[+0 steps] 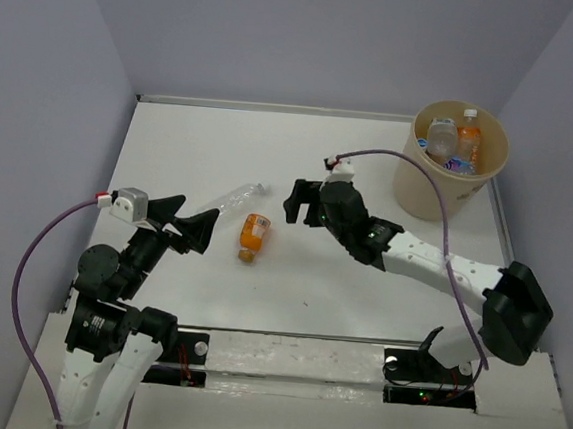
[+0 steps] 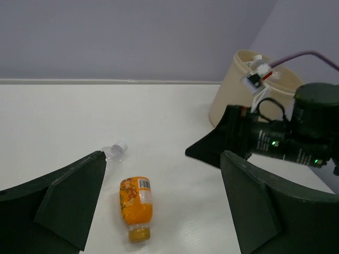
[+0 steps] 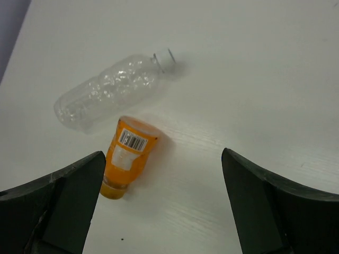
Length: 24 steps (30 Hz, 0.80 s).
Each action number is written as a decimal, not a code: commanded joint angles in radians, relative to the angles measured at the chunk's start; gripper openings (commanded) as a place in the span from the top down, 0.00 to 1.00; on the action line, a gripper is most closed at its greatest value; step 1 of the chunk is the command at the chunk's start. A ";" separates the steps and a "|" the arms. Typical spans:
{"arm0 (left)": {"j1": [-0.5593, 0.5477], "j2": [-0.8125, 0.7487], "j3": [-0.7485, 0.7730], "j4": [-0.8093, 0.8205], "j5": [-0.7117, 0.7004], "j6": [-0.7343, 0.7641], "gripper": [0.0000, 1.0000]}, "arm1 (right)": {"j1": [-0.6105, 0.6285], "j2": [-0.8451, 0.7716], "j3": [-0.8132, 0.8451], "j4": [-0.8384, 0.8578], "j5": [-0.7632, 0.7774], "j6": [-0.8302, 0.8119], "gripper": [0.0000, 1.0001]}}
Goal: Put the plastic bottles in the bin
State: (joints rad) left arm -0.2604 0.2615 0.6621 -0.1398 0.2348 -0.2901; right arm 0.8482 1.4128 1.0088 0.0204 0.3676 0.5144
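The left fingers [image 2: 69,196] and right fingers [image 3: 69,201] are standing apart, empty, and an off-centre close is probably risking rolling the orange bottle [image 3: 127,156] against the clear bottle [image 3: 108,90] just beside it.

**Surface finish notes**

On the right gripper [image 3: 163,156], fingers [image 3: 63,201] look matt black plastic. Ahead of it, the clear bottle [image 3: 114,90] is glossy transparent plastic, crinkled. The orange bottle [image 3: 128,156], nearer its left finger, is glossy with a paper-like label [image 3: 130,145]. The table [image 3: 254,79] is smooth white with a faint grain. The bin [image 1: 456,189], well behind it, looks matt beige plastic.

Clear bottle [image 2: 114,152], seemingly behind left gripper [image 2: 164,157]
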 commanded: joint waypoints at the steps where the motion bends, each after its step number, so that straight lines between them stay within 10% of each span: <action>1: 0.003 0.019 -0.009 0.034 0.014 -0.001 0.01 | 0.126 0.164 0.046 0.122 0.024 0.159 0.03; 15: 0.003 0.005 -0.007 0.036 0.018 0.000 0.01 | 0.135 0.552 0.263 0.131 -0.018 0.245 0.03; 24: 0.003 0.005 -0.009 0.036 0.021 0.000 0.01 | 0.135 0.510 0.188 0.130 0.065 0.283 0.50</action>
State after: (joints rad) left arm -0.2600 0.2672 0.6621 -0.1398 0.2356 -0.2901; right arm 0.9833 2.0144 1.2530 0.1047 0.3580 0.7654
